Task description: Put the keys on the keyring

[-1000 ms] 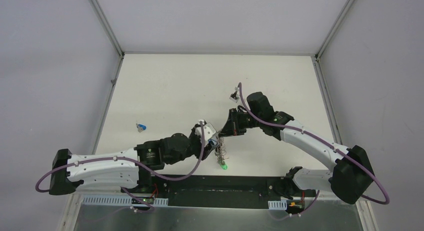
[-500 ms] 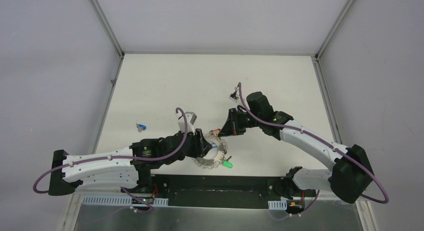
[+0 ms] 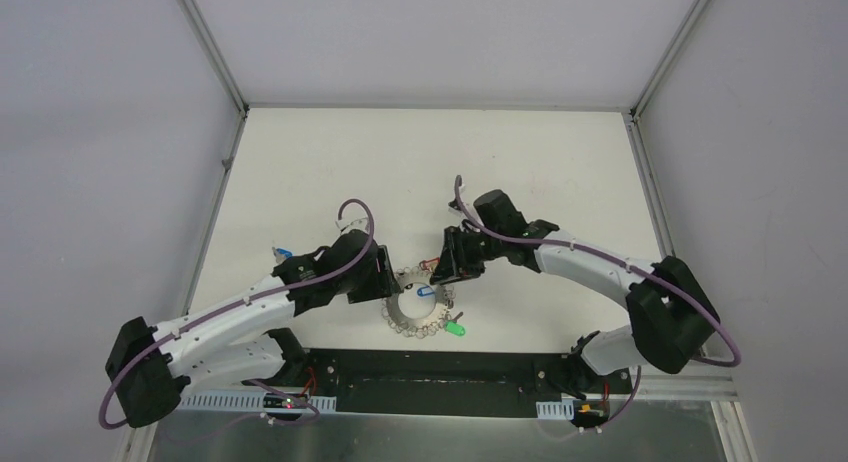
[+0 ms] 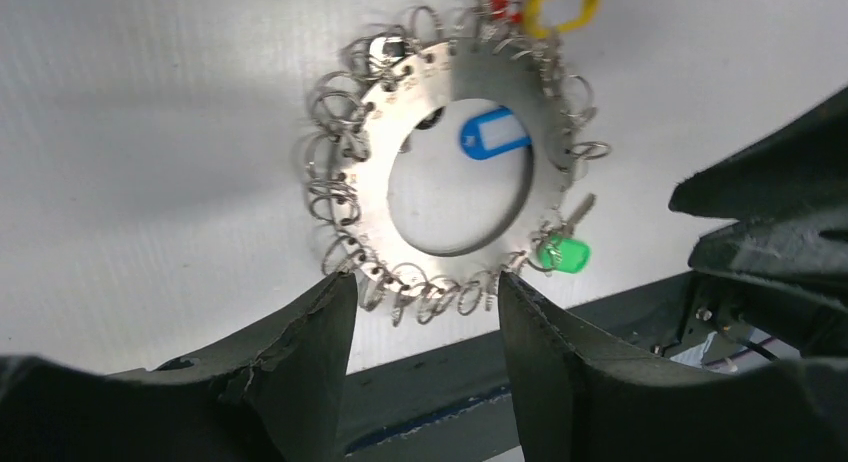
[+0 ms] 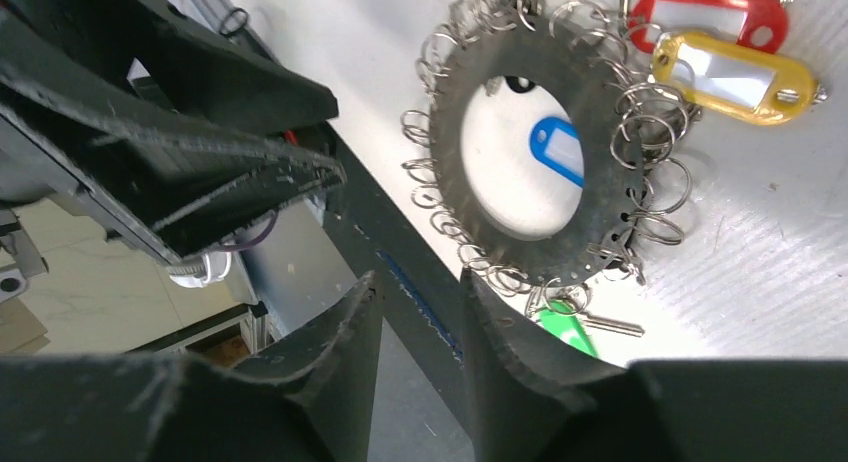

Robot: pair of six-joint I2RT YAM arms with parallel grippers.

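Note:
The keyring (image 3: 420, 310) lies flat on the white table near its front edge. A green key (image 3: 456, 329) hangs on its right front rim. A blue tag (image 3: 425, 291) lies inside its hole. Red (image 5: 710, 17) and yellow (image 5: 730, 77) tags sit at its far rim. My left gripper (image 3: 388, 282) is open and empty just left of the ring; in the left wrist view the ring (image 4: 365, 182) lies beyond my spread gripper (image 4: 425, 287). My right gripper (image 3: 440, 275) is open and empty over the ring's far right edge, and the ring also shows in its view (image 5: 610, 172).
Another blue key (image 3: 284, 252) lies on the table at the left, beside the left arm. A black strip (image 3: 430, 367) runs along the table's near edge just in front of the ring. Grey walls enclose the table at the back and sides.
The right gripper held the ring upright, then let it go onto the table, and the left gripper pulled back to the left. The right gripper has moved closer over the ring.

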